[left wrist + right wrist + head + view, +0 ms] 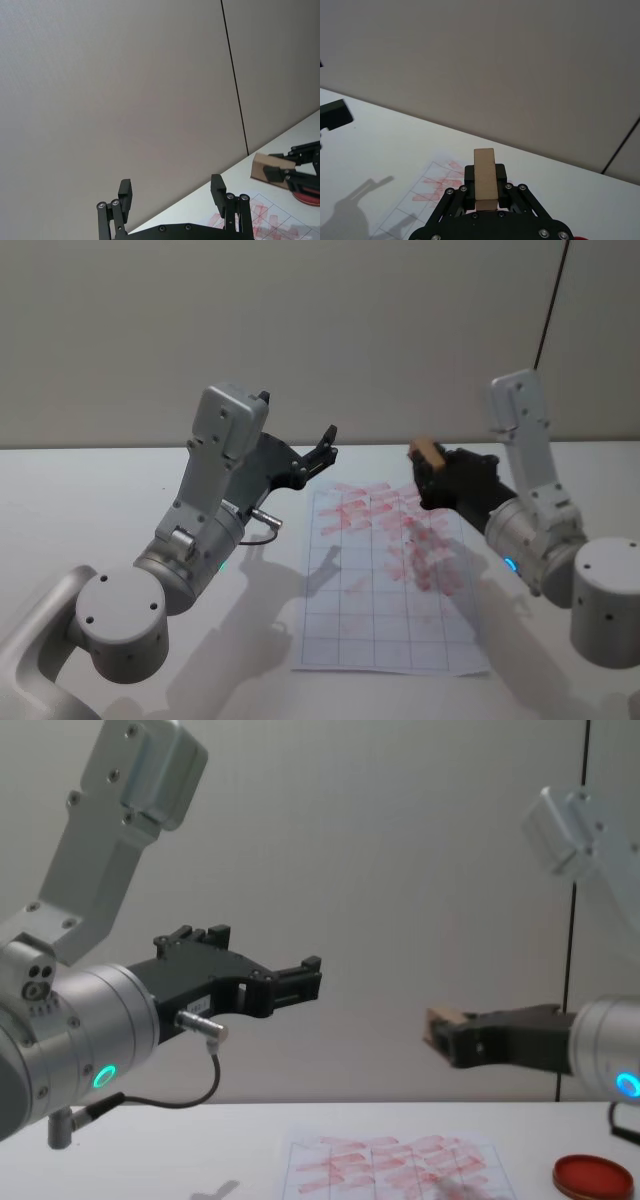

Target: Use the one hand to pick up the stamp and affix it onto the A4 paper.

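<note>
Right gripper (485, 192), matte black, pinches the stamp (485, 180), a plain tan wood block w/ square edges, held in the air above the far right part of the A4 paper (385, 585). Paper lies flat on the white table (90, 500), thin grid smeared red-pink. Left gripper (172, 192) hangs off the table w/ fingers spread, nothing in them. Glossy round red dish (593, 1177) sits right of the sheet.
</note>
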